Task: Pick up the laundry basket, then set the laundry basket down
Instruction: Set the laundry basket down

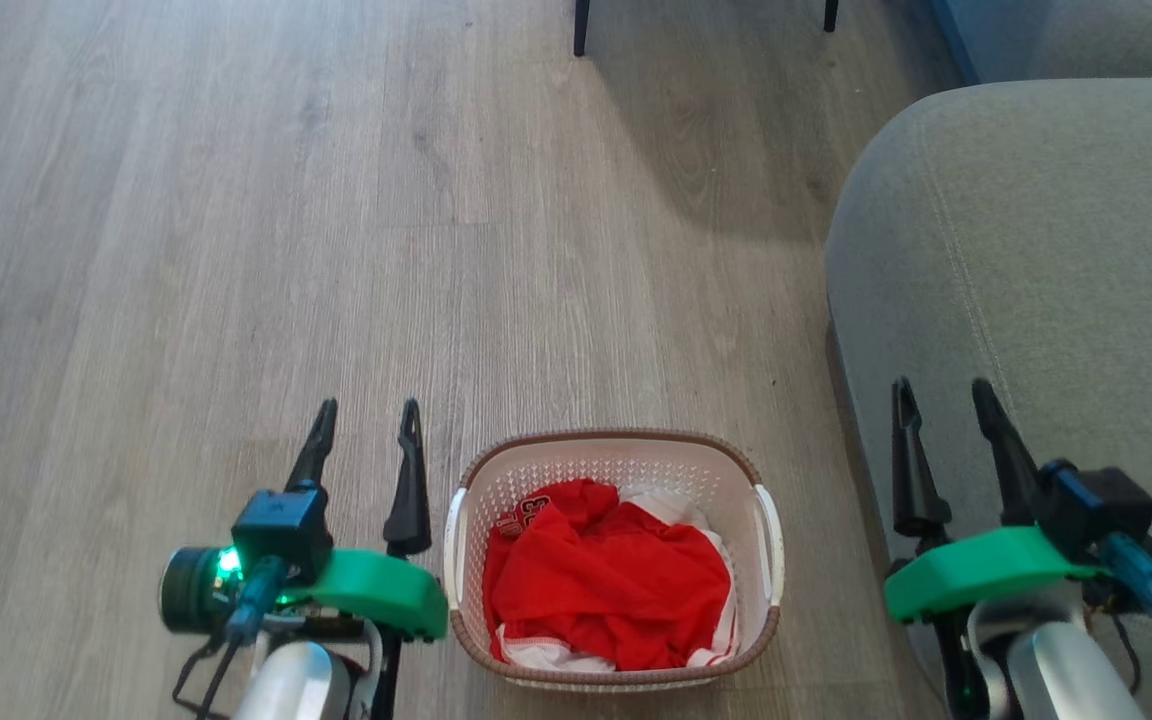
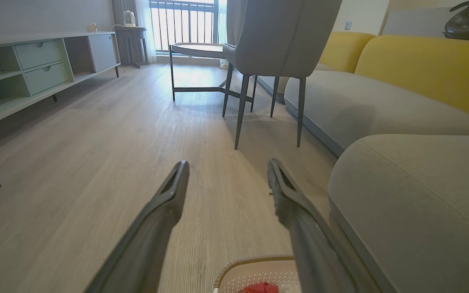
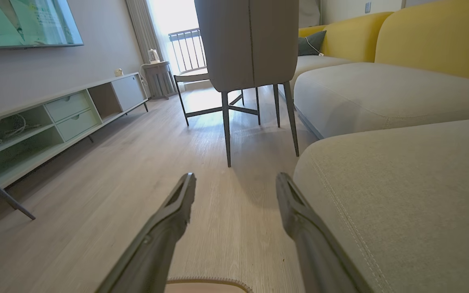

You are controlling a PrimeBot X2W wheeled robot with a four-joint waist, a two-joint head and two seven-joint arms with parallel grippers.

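I see the laundry basket (image 1: pixel 616 441) on the floor (image 1: pixel 236 250) between my pincers, both released and empty: left pincer (image 1: pixel 368 410) just beside its left handle (image 1: pixel 454 535), right pincer (image 1: pixel 941 388) farther off its right handle (image 1: pixel 770 540), so left is nearer.

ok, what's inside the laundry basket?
A crumpled red garment fills the laundry basket, lying over white cloth. The basket's bottom and anything underneath are covered.
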